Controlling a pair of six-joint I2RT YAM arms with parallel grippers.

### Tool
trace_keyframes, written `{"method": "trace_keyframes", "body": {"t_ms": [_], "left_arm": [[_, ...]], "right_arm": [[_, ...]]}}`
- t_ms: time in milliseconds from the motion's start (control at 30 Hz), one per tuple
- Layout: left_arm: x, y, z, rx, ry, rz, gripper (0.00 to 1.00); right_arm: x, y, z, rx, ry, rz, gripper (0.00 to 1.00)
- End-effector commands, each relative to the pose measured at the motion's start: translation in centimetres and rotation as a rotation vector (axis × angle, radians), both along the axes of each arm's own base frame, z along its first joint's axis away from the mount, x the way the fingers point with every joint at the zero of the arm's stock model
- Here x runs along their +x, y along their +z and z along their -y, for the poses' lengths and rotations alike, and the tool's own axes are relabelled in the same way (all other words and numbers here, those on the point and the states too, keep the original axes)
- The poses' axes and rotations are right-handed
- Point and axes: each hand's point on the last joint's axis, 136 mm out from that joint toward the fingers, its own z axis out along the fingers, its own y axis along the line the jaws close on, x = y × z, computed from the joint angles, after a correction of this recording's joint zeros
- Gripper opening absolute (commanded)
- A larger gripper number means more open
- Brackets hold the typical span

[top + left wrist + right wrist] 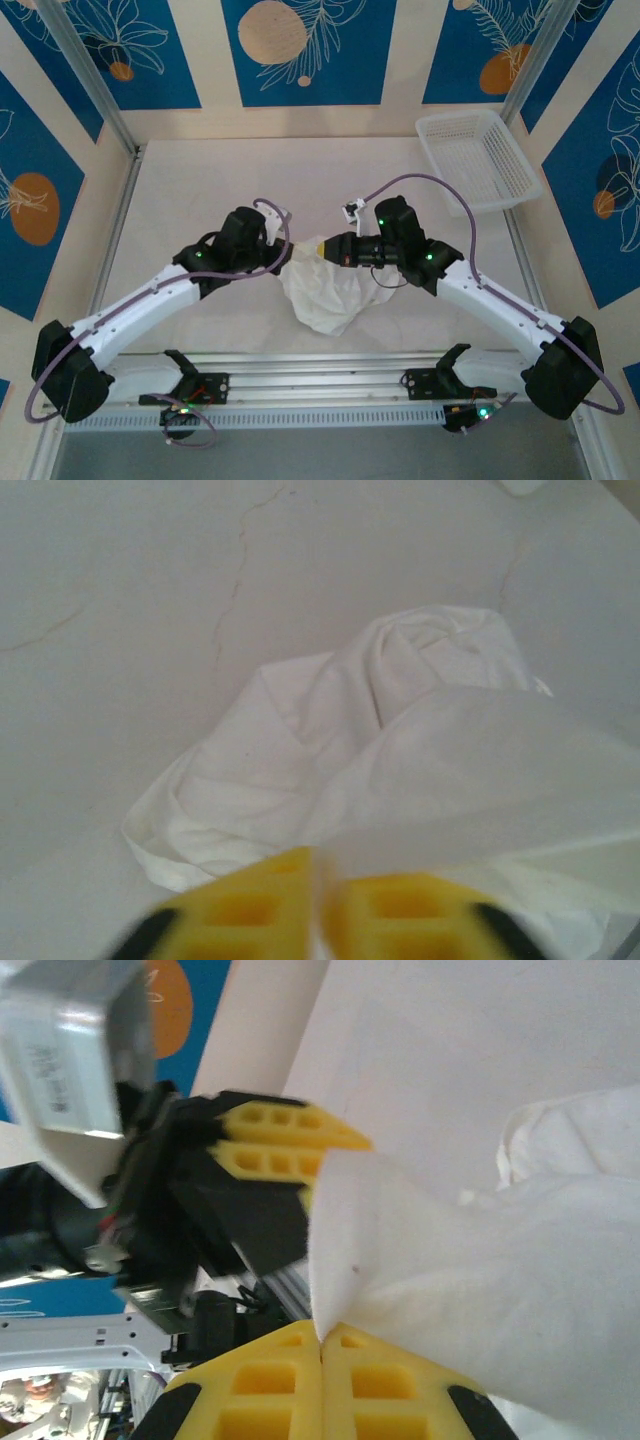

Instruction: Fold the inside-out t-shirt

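Near the middle of the surface (pixel 200 180), the white t-shirt (pixel 325 300) lies crumpled, one fold lifted between the arms. Seen from its wrist, the left gripper (pixel 318 865) is pressed together on that fold, and the right gripper (pixel 322 1338) pinches the same edge close beside it. The right wrist view catches a grey box (pixel 60 1050) whose printed label is too blurred to read, while the top view takes in a white mesh basket (pixel 478 160) at the far right corner.

No legible text recorded. Dark print stands on the grey box (pixel 70 1055), upper left of the right wrist view; too blurred to read.
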Motion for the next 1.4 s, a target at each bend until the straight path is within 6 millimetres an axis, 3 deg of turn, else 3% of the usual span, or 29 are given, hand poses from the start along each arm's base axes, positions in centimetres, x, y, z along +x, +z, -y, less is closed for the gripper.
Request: {"method": "trace_keyframes", "body": {"t_ms": [0,133,200,267,433,500,600,700,800,933,1067,1200,1267,1367], "left_arm": [[-1.0,2.7,0.9,-0.063,-0.072,0.029,0.0],[-1.7,4.4,1.9,-0.172,-0.122,-0.015,0.0],[-2.3,5.7,2.9,-0.247,-0.161,-0.046,0.0],[-2.8,6.6,3.6,-0.297,-0.19,-0.075,0.0],[-2.7,7.3,3.8,-0.31,-0.18,-0.087,0.0],[-2.7,7.4,3.8,-0.313,-0.183,-0.091,0.0],[-2.6,7.3,3.5,-0.305,-0.165,-0.09,0.0],[-2.3,6.9,2.7,-0.269,-0.127,-0.084,0.0],[-2.2,6.9,2.1,-0.256,-0.112,-0.072,0.0],[-1.5,6.1,0.9,-0.221,-0.076,-0.071,0.0],[-0.1,4.6,-1.4,-0.208,-0.007,-0.126,0.0],[0.2,4.4,-2.2,-0.238,-0.004,-0.151,0.0],[0.1,4.6,-1.9,-0.253,-0.024,-0.155,0.0],[0.0,4.7,-1.3,-0.288,-0.039,-0.17,0.0]], "right_arm": [[-0.1,-0.3,0.2,-0.062,0.014,0.006,0.0],[0.9,-1.8,1.3,-0.146,-0.068,0.012,0.06],[2.0,-3.8,3.4,-0.312,-0.186,0.039,0.31],[2.3,-4.4,4.0,-0.454,-0.215,0.127,0.45],[1.9,-2.0,0.5,-0.507,-0.155,0.389,0.58],[2.4,-1.7,0.1,-0.521,-0.179,0.416,0.59],[4.2,-2.2,1.6,-0.625,-0.297,0.405,0.6],[4.6,-3.0,2.1,-0.68,-0.303,0.408,0.62],[4.1,-4.4,2.5,-0.702,-0.287,0.371,0.61],[2.3,-5.2,2.8,-0.639,-0.205,0.325,0.52],[-0.5,-4.2,4.0,-0.411,-0.116,0.262,0.56],[-1.3,-3.6,8.7,-0.276,-0.237,0.2,0.63],[-2.1,-2.0,8.8,-0.229,-0.221,0.263,0.66],[-2.9,0.0,6.8,-0.192,-0.188,0.36,0.7]]}}
